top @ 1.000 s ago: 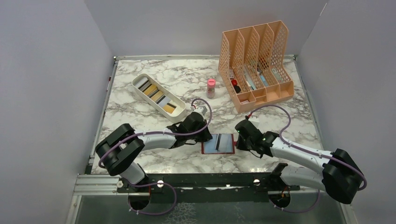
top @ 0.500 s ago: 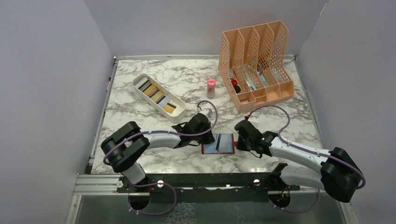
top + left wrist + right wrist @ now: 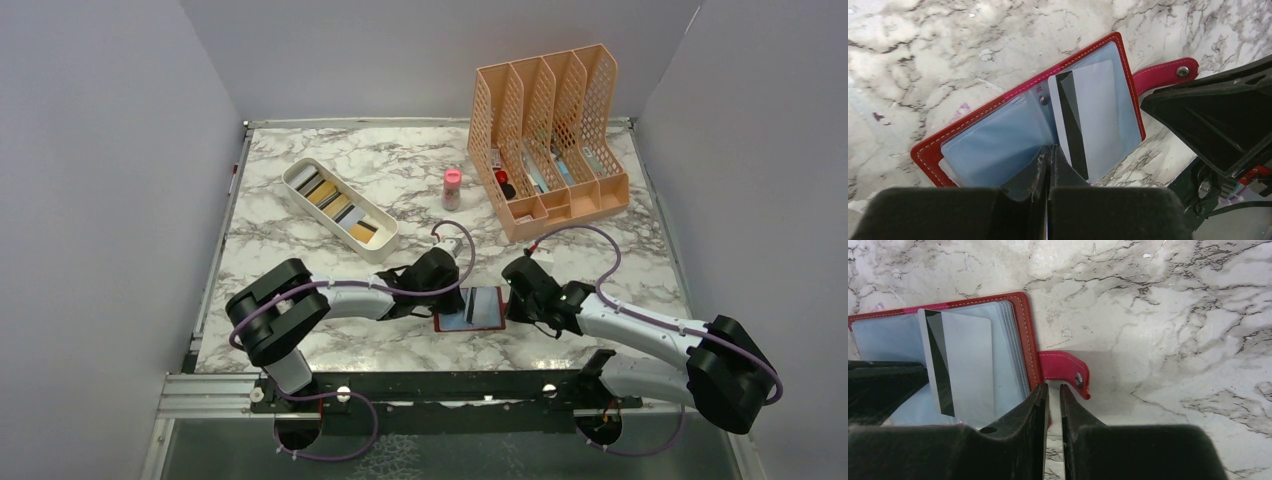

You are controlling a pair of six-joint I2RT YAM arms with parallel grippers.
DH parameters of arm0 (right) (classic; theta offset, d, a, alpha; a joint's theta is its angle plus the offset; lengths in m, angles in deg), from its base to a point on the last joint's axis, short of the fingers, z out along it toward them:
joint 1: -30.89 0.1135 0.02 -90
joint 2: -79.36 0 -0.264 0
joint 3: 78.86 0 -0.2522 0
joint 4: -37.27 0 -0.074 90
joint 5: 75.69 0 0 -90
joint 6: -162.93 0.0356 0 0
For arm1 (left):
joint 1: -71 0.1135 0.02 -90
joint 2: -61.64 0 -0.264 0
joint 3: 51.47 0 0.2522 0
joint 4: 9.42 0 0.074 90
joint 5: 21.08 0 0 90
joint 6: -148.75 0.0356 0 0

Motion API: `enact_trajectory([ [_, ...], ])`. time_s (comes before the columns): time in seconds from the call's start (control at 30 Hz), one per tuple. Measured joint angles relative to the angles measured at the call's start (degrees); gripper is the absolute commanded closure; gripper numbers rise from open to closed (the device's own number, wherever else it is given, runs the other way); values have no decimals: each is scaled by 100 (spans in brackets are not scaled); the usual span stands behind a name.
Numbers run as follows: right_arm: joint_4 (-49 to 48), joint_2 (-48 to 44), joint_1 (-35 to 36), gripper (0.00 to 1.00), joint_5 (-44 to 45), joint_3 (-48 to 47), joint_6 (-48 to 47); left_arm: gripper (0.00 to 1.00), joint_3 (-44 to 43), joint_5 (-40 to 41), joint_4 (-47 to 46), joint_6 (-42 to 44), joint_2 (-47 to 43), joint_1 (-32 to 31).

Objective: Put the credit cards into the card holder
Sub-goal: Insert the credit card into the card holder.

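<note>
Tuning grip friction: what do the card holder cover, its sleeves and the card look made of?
Card holder cover: red leather or faux leather, pale stitching along edge. Sleeves: cloudy, pale blue soft plastic, only translucent. Card: likely plastic, smooth white face, dark stripe.

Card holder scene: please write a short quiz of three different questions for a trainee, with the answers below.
1. True or false: the card holder lies open on the table.
2. What colour is the stripe on the card that lies on the holder? A black, B gold, C green.
3. Name the small thing that stands between the white tray and the orange file rack.

Key: 1 true. 2 A. 3 the bottle with the pink cap.
</note>
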Motion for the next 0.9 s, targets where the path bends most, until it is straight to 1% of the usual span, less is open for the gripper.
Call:
enact_trajectory([
  [0.37, -168, 37, 0, 82, -55, 63, 4, 100, -103, -173, -278, -221, 179, -343],
  [0.7, -302, 66, -2, 82, -151, 105, 44, 100, -168, -216, -433, -332, 361, -420],
  [0.77, -297, 61, -2, 81, -146, 105, 44, 96, -168, -214, -444, -343, 363, -420],
  [0.83, -271, 37, -2, 78, -146, 105, 42, 90, -168, -201, -422, -337, 330, -420],
  [0.9, -192, -26, -2, 75, -146, 101, 39, 88, -168, -140, -293, -289, 212, -428],
])
